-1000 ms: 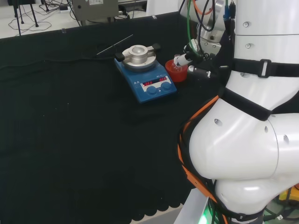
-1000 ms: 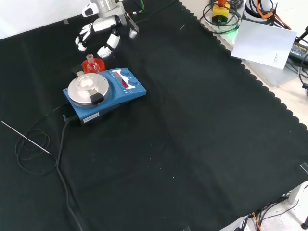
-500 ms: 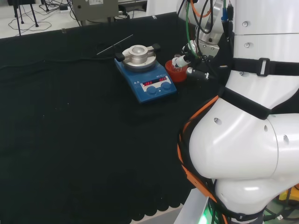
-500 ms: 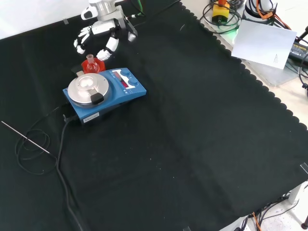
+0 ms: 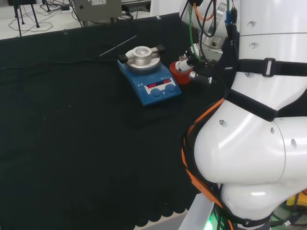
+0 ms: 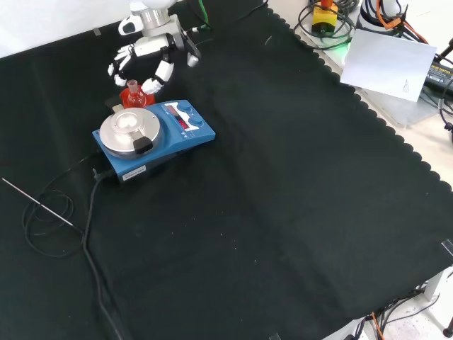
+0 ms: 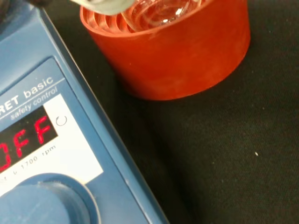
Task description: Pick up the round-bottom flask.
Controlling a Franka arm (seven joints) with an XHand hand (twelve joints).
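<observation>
The round-bottom flask (image 6: 132,88) is clear glass and sits upright in a red ribbed stand (image 6: 136,99), just behind the blue stirrer in the front view. In the head view the flask (image 5: 182,64) and its stand (image 5: 180,75) are right of the stirrer. The hand (image 6: 146,57) hovers just above and behind the flask, open, with fingers (image 6: 119,65) on one side and the thumb on the other side of the neck, not closed on it. In the head view the hand (image 5: 195,66) is right beside the flask. The wrist view has the stand (image 7: 187,56) and the flask's glass (image 7: 159,11) close up.
A blue magnetic stirrer (image 6: 152,138) with a round silver plate (image 6: 127,129) stands beside the stand, close up as the stirrer (image 7: 42,158) in the wrist view. Its black cable (image 6: 90,212) and a thin metal rod (image 6: 35,202) lie at the front view's left.
The hand has come down and closer to the flask, so its fingers now straddle the neck. The flask and its stand have not moved.
</observation>
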